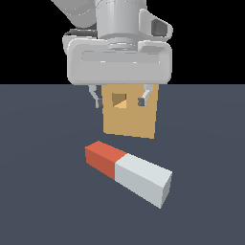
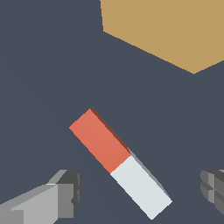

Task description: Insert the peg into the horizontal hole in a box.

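The peg (image 1: 129, 171) lies flat on the dark floor, its red part toward the exterior view's left and its pale grey-white part toward the right. In the wrist view the peg (image 2: 119, 162) lies diagonally between the two fingers. Behind it stands the tan box (image 1: 130, 112), and the hole (image 1: 119, 100) is a small dark square in its face. The box (image 2: 175, 30) shows as a tan slab in the wrist view, with the hole hidden there. My gripper (image 1: 120, 99) hangs open above the peg, fingers (image 2: 65, 192) spread wide and holding nothing.
The dark grey floor (image 1: 43, 167) stretches all around the peg and box. The arm's pale wrist housing (image 1: 117, 60) fills the upper middle of the exterior view and hides the box's top edge.
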Controlling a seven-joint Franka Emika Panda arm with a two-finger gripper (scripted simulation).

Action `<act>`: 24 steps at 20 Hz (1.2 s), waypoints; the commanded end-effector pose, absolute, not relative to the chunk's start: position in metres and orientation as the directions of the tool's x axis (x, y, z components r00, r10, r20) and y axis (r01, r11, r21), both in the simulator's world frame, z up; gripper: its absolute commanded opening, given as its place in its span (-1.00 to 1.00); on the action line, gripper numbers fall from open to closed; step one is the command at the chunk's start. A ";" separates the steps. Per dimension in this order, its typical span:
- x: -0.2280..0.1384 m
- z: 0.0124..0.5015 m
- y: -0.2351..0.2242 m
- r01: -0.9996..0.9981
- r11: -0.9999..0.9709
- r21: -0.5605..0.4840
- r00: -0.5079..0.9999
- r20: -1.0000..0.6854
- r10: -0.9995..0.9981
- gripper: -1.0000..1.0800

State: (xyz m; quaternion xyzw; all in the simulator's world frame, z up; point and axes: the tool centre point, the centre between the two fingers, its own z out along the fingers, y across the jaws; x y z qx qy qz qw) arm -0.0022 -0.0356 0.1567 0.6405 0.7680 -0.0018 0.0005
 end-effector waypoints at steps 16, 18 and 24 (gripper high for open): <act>0.012 0.110 -0.079 0.834 0.552 0.000 -0.552 0.000 0.834 0.92; 0.015 0.104 -0.083 0.805 0.593 0.000 -0.593 0.000 0.805 0.92; 0.025 0.088 -0.095 0.719 0.695 0.000 -0.695 0.000 0.719 0.92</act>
